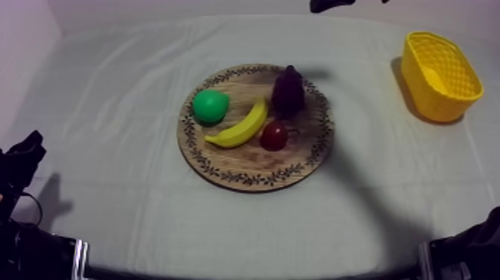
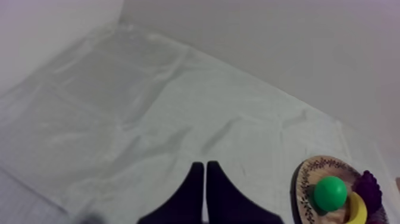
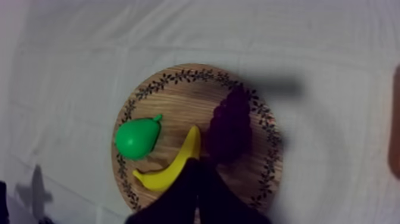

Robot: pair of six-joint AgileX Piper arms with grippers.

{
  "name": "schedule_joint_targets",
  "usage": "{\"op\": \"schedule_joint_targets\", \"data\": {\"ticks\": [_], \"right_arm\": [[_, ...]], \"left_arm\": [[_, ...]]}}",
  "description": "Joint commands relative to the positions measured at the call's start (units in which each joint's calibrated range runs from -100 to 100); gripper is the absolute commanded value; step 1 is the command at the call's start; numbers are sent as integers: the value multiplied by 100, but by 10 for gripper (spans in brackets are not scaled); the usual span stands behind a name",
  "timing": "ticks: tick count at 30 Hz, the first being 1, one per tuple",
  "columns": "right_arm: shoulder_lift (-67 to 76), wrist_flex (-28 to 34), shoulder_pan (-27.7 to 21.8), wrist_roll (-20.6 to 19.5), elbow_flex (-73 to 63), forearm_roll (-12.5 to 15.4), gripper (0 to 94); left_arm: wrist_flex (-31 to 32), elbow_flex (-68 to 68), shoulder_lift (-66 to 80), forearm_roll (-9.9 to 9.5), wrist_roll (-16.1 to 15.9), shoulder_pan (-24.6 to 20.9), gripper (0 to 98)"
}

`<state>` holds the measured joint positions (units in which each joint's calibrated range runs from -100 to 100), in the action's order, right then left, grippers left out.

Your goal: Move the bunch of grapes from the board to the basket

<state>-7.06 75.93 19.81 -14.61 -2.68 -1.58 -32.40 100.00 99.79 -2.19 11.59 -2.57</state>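
Grapes (image 1: 288, 91) lie on the board (image 1: 223, 173) at mid-table, close to the part of its patterned rim that faces the basket (image 1: 440, 74). The basket stands well apart at the far right of the cloth (image 1: 111, 201). A green pear (image 1: 210, 106) lies on the board's left side, and a banana (image 1: 239, 128) slants across its middle. A small red fruit (image 1: 274, 135) lies just beside the banana, in front of the grapes. The left arm (image 1: 21, 160) sits low at the table's left edge. The left gripper (image 2: 204, 168) hangs over bare cloth, fingers (image 2: 191, 193) pressed together in a narrow wedge with nothing between them. From its wrist view the board's rim (image 2: 302, 179), pear (image 2: 330, 192) and grapes (image 2: 369, 187) lie off to one side. The right gripper (image 3: 199, 164) is above the board (image 3: 178, 77), fingers (image 3: 181, 199) likewise closed together and gripping nothing. Their tips are over the spot between the banana (image 3: 169, 173) and the near end of the grapes (image 3: 229, 125), with the pear (image 3: 137, 137) beyond the banana. The tips touch neither fruit. A dark part of the right arm (image 1: 331, 4) shows at the far edge of the table in the top view.
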Motion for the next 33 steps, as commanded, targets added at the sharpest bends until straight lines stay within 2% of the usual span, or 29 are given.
{"op": "schedule_joint_targets", "data": {"ticks": [1,4,5,11,13,15,20,33], "right_arm": [[-176,47,-27,-111,-103,26,4],[-404,145,-42,-94,-333,20,18],[-473,183,-36,-65,-405,15,58],[-660,185,69,-64,-457,-117,534],[-685,151,49,-33,-436,-58,654],[-726,123,19,2,-432,8,731],[-935,91,-21,4,-451,58,804],[-2014,-415,-108,-73,-155,26,833]], "left_arm": [[-2,0,-5,-3,1,0,1],[-2,0,-5,-3,1,0,1],[-2,0,-5,-3,1,0,1],[-2,0,-5,-3,1,0,1],[-2,0,-5,-3,1,0,1],[-2,0,-5,-3,1,0,1],[-2,0,-5,-3,1,0,1],[-2,0,-5,-3,1,0,1]]}}
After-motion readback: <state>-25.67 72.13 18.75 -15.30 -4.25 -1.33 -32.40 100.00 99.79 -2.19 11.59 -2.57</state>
